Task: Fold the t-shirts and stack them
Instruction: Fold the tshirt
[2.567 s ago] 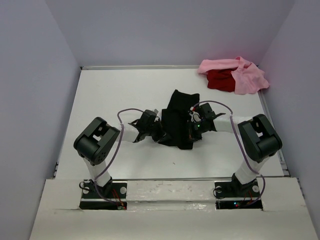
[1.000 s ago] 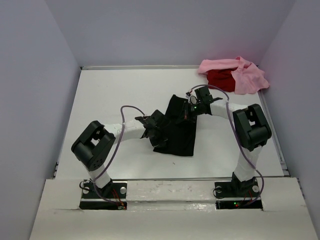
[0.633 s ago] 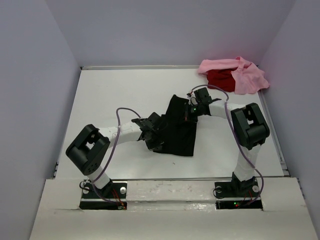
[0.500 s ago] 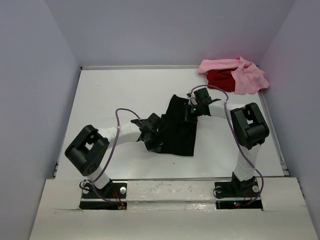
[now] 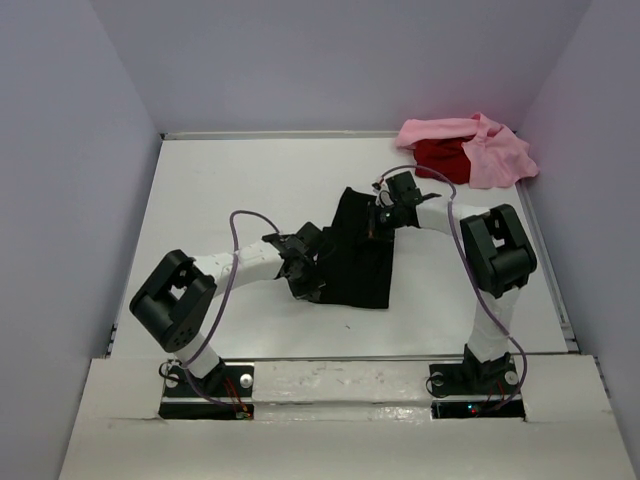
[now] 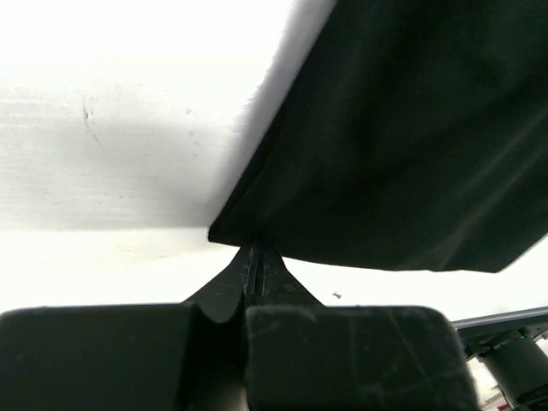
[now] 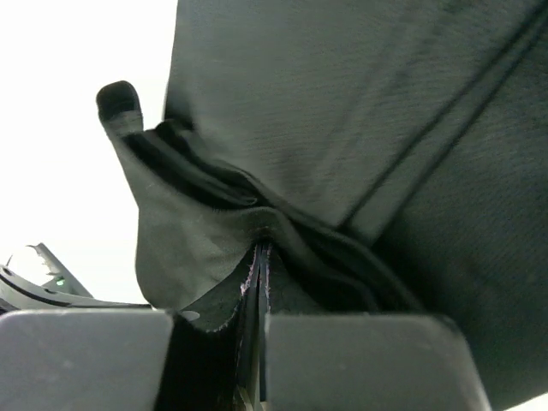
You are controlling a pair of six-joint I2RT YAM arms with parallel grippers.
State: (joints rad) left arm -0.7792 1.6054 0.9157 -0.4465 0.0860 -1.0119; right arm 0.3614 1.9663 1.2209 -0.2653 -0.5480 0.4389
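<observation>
1. On the table (image 5: 230, 190), near the middle, lies the black shirt (image 5: 358, 270).
2. Left gripper (image 6: 257, 253) is pinched tight on a corner at its left side.
3. Right gripper (image 7: 261, 248) is pinched tight on bunched cloth near its middle.
4. Pink shirt (image 5: 495, 160) and red shirt (image 5: 440, 160) lie heaped together in the far right corner.

No words, numbers, brand names or signs can be read in any of the views. The soft black cloth t-shirt (image 5: 360, 270) shows only plain dark cloth up close, and the flat white counter (image 5: 240, 190) under it shows just a few small scuff marks.
</observation>
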